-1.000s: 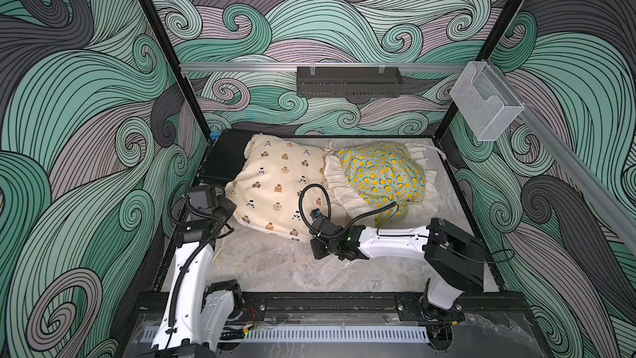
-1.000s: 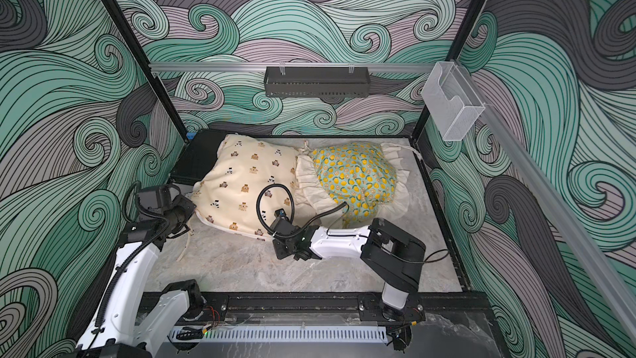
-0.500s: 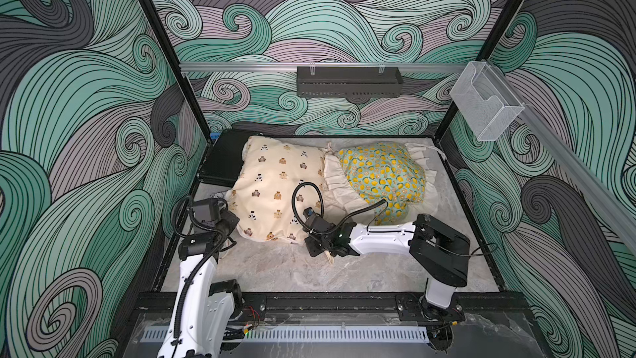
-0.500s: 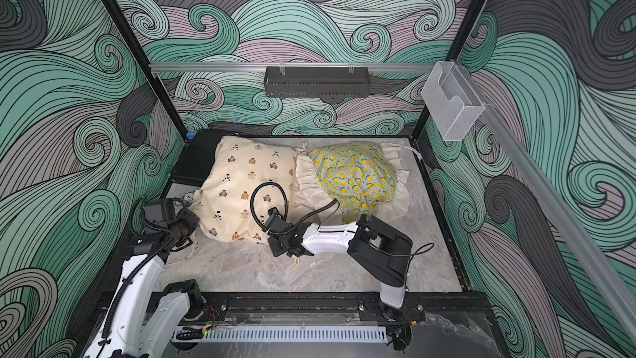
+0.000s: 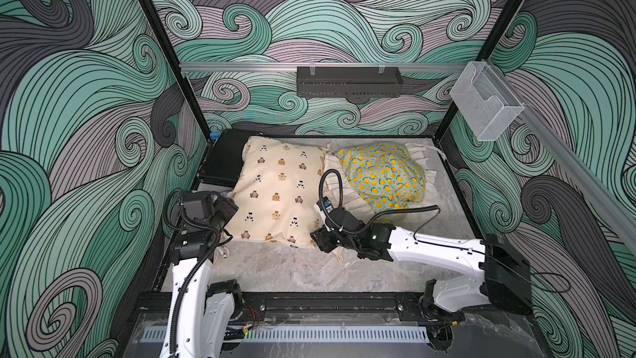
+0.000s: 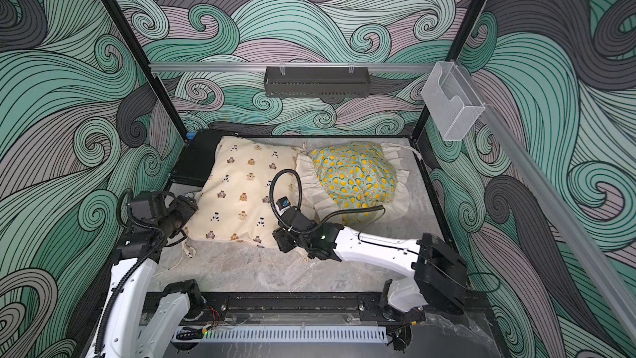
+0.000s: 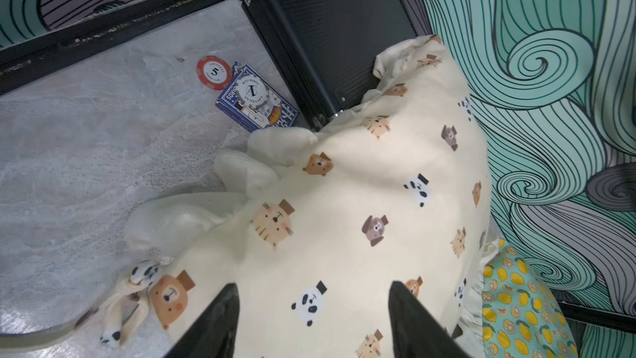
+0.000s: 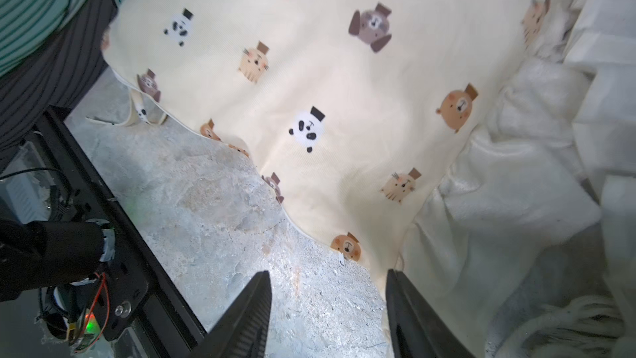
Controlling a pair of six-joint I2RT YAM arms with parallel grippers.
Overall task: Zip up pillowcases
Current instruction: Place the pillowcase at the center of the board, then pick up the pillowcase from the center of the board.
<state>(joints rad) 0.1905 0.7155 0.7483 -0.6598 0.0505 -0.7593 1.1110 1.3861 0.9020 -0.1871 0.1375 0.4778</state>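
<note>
The cream pillowcase (image 5: 278, 194) (image 6: 241, 187) printed with bears and pandas lies on the table beside the smaller teal lemon pillowcase (image 5: 382, 177) (image 6: 358, 175). My left gripper (image 5: 228, 208) (image 7: 313, 285) stands open at the cream one's left edge, jaws spread over its fabric (image 7: 344, 218) with nothing between them. At that pillowcase's near right corner (image 8: 327, 80) my right gripper (image 5: 318, 239) (image 8: 327, 273) is open above bare table. No zip shows on either pillowcase.
A flat black case (image 5: 222, 161) (image 7: 344, 29) lies at the back left, partly under the cream pillowcase. A red poker chip (image 7: 214, 72) and a blue card box (image 7: 256, 103) lie next to it. Cream ties (image 5: 223, 253) trail near the left arm.
Both grippers were shut a second ago and now stand open, having let go of the cream pillowcase. It has settled flatter on the table. The right arm has risen; the left has barely shifted.
</note>
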